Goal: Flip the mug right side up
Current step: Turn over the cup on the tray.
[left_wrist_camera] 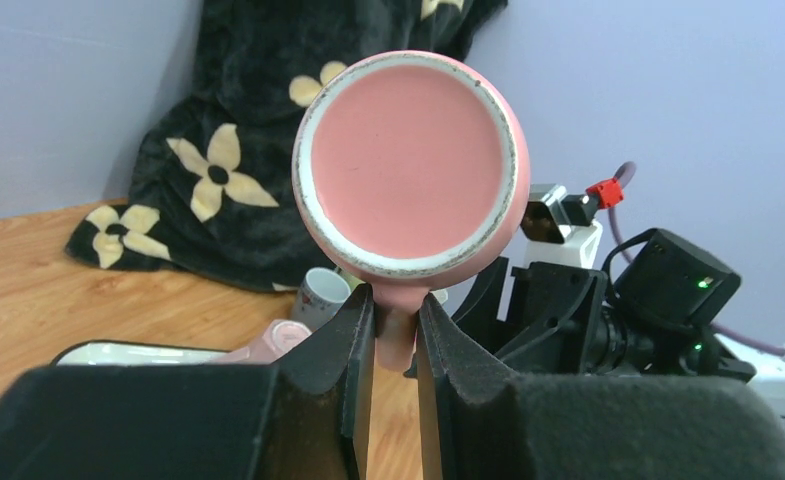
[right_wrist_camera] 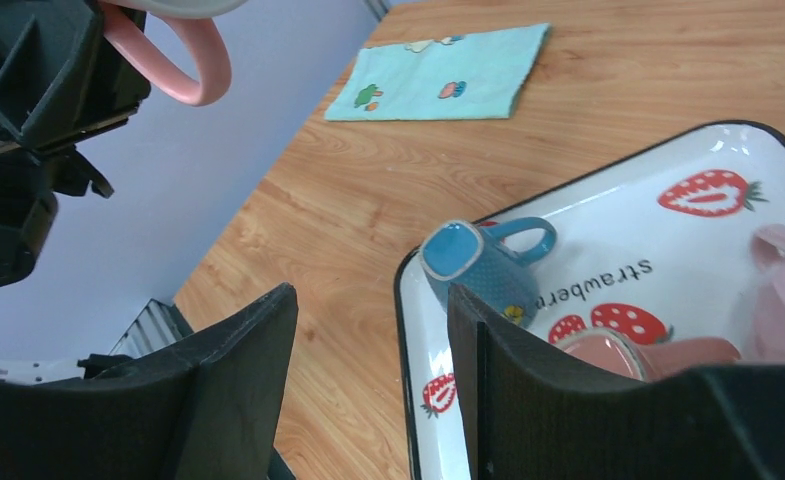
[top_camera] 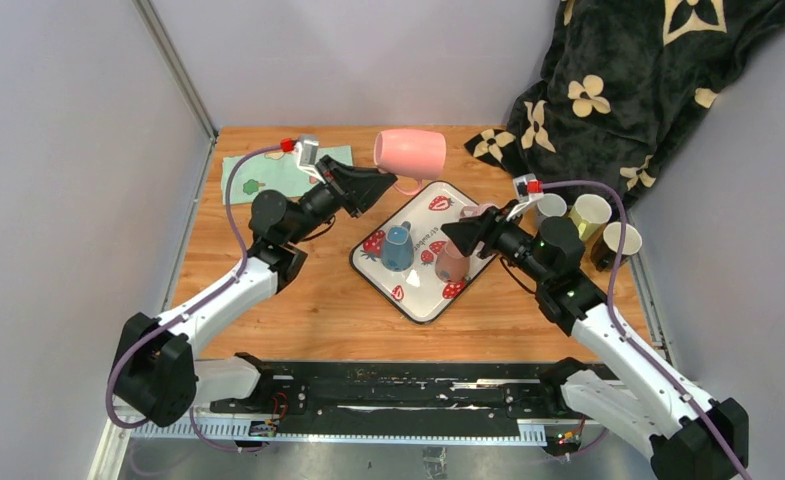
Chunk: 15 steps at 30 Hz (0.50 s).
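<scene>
A large pink mug (top_camera: 409, 152) hangs in the air on its side above the table's far middle. My left gripper (top_camera: 388, 184) is shut on its handle. In the left wrist view the mug's flat pink base (left_wrist_camera: 408, 160) faces the camera, and the handle (left_wrist_camera: 396, 330) sits pinched between the two fingers (left_wrist_camera: 353, 345). In the right wrist view the handle loop (right_wrist_camera: 183, 65) shows at top left. My right gripper (top_camera: 455, 232) is open and empty, hovering over the strawberry tray (top_camera: 420, 300).
The tray holds an upside-down blue mug (top_camera: 398, 247) and an upside-down pink cup (top_camera: 453, 262); both show in the right wrist view (right_wrist_camera: 483, 265). A teal cloth (top_camera: 278, 170) lies far left. Cups stand at right by a black flowered blanket (top_camera: 618, 90).
</scene>
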Motion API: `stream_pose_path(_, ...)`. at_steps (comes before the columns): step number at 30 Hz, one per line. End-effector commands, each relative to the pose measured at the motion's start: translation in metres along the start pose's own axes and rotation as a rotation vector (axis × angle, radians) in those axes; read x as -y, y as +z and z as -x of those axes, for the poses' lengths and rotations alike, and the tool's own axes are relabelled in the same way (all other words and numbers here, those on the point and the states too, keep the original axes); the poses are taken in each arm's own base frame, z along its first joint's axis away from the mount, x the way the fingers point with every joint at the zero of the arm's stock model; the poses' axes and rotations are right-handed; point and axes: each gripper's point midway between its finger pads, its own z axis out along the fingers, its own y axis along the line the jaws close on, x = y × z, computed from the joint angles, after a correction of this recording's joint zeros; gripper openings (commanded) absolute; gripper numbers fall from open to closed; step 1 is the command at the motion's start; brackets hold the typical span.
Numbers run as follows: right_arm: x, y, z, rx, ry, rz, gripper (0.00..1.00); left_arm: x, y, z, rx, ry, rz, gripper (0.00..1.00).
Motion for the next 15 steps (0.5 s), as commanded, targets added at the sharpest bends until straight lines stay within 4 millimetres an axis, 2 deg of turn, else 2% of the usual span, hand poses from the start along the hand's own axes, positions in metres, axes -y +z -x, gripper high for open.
stream_pose_path(1, -0.045, 0.007, 0.029, 0.059, -0.066, 0.209, 0.62, 0.04, -0.02, 0.069, 0.281, 0.044, -0.096, 0.0)
stream_pose_path(9, -0.063, 0.029, 0.038, 0.048, -0.098, 0.299, 0.62, 0.048, -0.045, 0.08, 0.407, 0.009, -0.119, 0.0)
stream_pose_path(15, -0.098, 0.036, 0.042, 0.072, -0.167, 0.439, 0.64, 0.053, -0.053, 0.082, 0.436, 0.002, -0.139, 0.0)
